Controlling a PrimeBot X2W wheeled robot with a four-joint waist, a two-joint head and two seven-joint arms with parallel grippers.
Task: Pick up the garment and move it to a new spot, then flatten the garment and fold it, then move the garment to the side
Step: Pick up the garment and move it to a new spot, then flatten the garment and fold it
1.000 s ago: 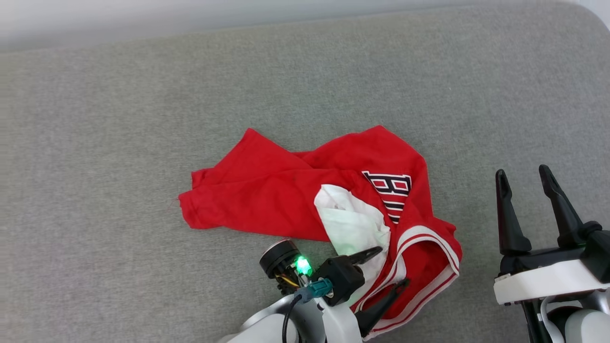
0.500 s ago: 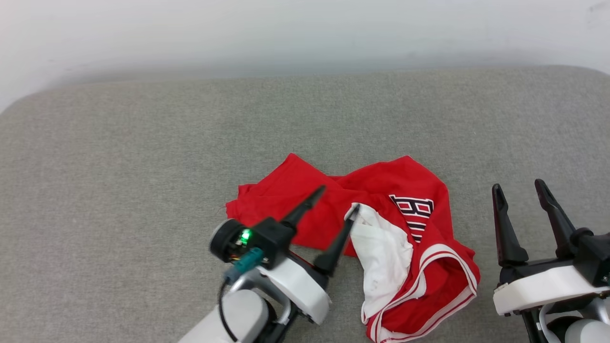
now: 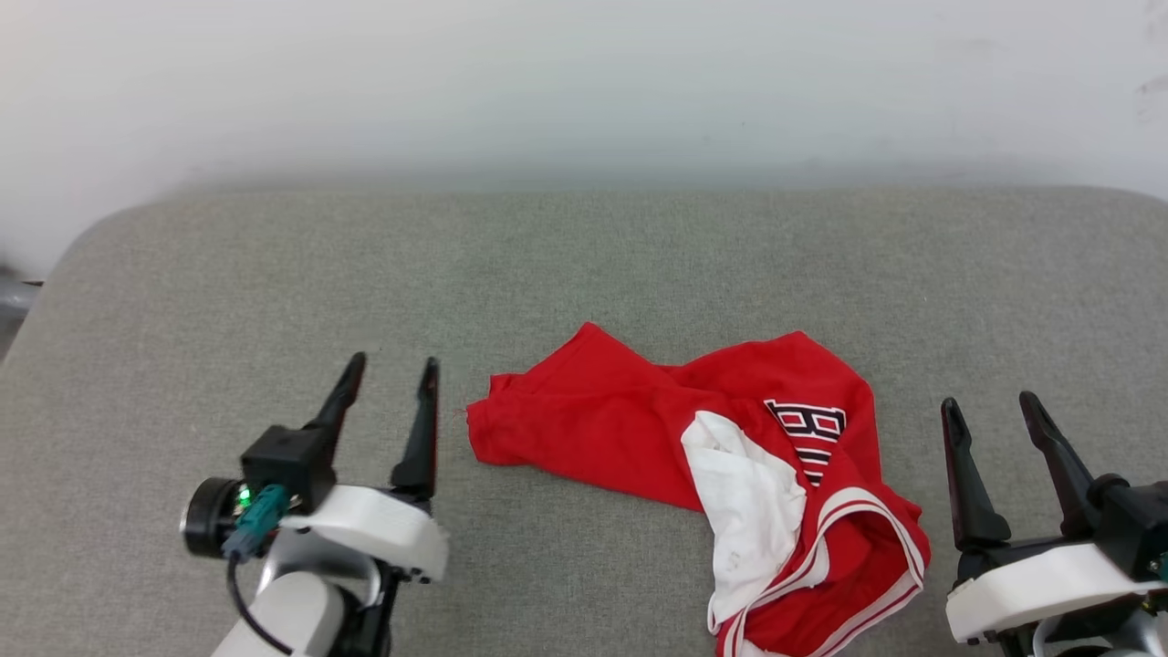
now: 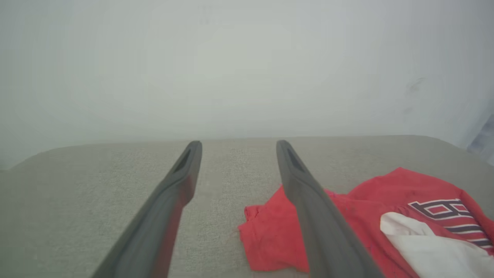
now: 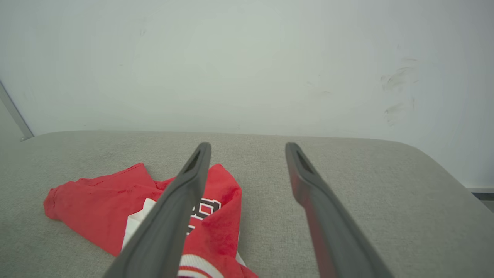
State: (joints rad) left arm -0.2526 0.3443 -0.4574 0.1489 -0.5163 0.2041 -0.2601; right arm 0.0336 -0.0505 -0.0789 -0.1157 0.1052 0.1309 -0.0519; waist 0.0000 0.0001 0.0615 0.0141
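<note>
At the left, over bare grey cushion (image 3: 182, 301): left gripper (image 3: 394, 361), fingers pointing away from the robot, spread fully wide, holding nothing.

Just right of its inner finger, across a narrow strip of cushion: the plain red end of the garment (image 3: 593, 429), lying loose and crumpled in the middle of the cushion, touched by neither arm. Long axis running left to right and slanting toward the robot at the right end. Plain red cloth at the left, then white lining turned out, then dark block lettering. Striped trim bunched at the near right, cut off by the bottom edge of the head view, so possibly reaching further than seen.

Right of that bunch, near but apart from it: right gripper (image 3: 990, 401), likewise wide open and empty, fingers pointing away from the robot.

Judged from this layout: one garment end beside each gripper, to the inside of both. Left gripper closer to a clean, single-layer edge, right gripper closer to the thicker heap. Flattening not yet done. Best served by a reach inward from both sides, one end per arm.
</note>
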